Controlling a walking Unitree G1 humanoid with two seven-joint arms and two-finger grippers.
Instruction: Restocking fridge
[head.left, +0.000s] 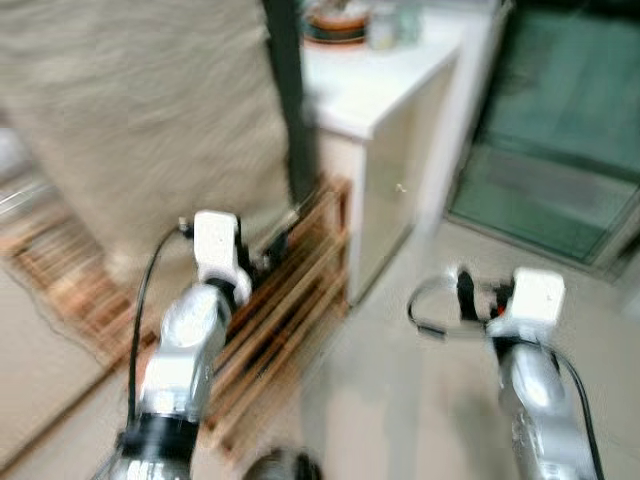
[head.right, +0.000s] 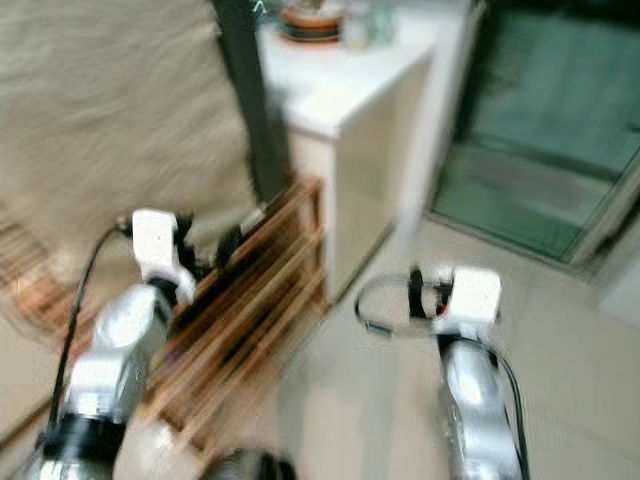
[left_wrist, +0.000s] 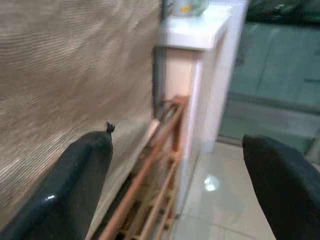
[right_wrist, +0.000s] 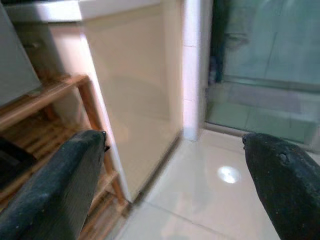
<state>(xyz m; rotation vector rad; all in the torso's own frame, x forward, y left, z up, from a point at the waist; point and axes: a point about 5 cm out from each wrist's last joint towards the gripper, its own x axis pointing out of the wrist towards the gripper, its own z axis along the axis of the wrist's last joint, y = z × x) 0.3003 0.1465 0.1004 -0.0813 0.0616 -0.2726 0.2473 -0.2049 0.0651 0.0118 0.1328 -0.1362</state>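
Observation:
Both eye views are blurred. My left arm (head.left: 190, 350) reaches forward over a low wooden slatted rack (head.left: 285, 310). My left gripper (left_wrist: 176, 140) is open with nothing between its fingers and faces the rack and a white cabinet (left_wrist: 200, 100). My right arm (head.left: 535, 390) is held over the pale tiled floor (head.left: 400, 400). My right gripper (right_wrist: 174, 137) is also open and holds nothing; it points at the cabinet's cream side panel (right_wrist: 140, 90).
The white counter top (head.left: 385, 75) carries a bowl (head.left: 335, 22) and a jar (head.left: 385, 25) at the back. A large beige woven surface (head.left: 150, 110) rises at the left, beside a dark post (head.left: 290, 100). Green glass panels (head.left: 560, 120) stand at the right.

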